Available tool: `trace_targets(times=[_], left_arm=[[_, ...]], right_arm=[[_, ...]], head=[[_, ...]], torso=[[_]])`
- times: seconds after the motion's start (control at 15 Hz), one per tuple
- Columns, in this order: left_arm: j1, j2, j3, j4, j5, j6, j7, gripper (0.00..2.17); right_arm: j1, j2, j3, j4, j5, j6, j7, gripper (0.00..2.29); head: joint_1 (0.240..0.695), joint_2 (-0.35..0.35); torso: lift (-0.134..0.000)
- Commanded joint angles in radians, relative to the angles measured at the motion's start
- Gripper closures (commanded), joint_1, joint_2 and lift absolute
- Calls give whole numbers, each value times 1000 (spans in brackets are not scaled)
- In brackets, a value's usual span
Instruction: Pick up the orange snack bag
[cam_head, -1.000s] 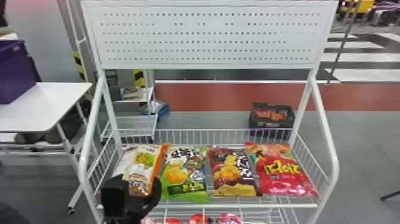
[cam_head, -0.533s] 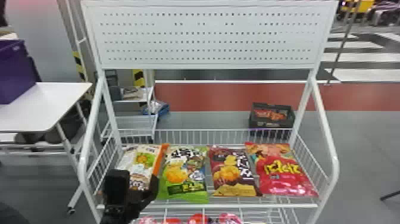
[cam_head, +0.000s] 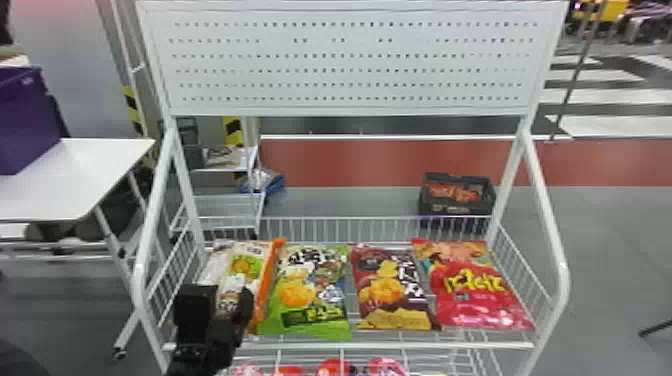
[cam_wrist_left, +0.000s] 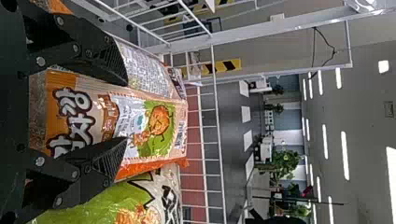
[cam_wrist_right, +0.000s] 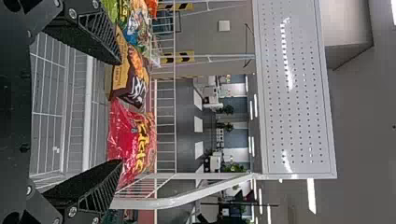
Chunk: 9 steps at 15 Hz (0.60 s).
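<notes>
Your left gripper (cam_wrist_left: 124, 111) has its fingers spread, astride the orange snack bag (cam_wrist_left: 81, 112), which lies just left of the green snack bag (cam_wrist_left: 105, 203). How deep the fingers sit around it is hard to judge, so check before closing. Keep the finger nearest the green snack bag from catching its edge, squeeze evenly, then lift straight up. Your right gripper (cam_wrist_right: 119, 112) is parked open, right of the green snack bag.
</notes>
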Motion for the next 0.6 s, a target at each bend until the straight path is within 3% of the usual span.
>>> trace_targets(times=[0.0,0.07,0.2,0.27,0.53], left_arm=[[2,0,2,0,0,11,4,704],[3,0,5,0,0,14,4,704],[8,2,11,-5,7,42,12,1214],[9,2,13,-8,9,45,12,1355],[20,6,13,-34,12,45,18,1359]], right_arm=[[0,0,0,-1,0,0,0,144],[0,1,0,-1,0,0,0,144],[0,1,0,-1,-1,0,0,144],[0,1,0,-3,-1,0,0,144],[0,3,0,-3,-1,0,0,144]], head=[[499,0],[499,0],[499,0],[499,0],[499,0]], torso=[[0],[0],[0],[0],[0]])
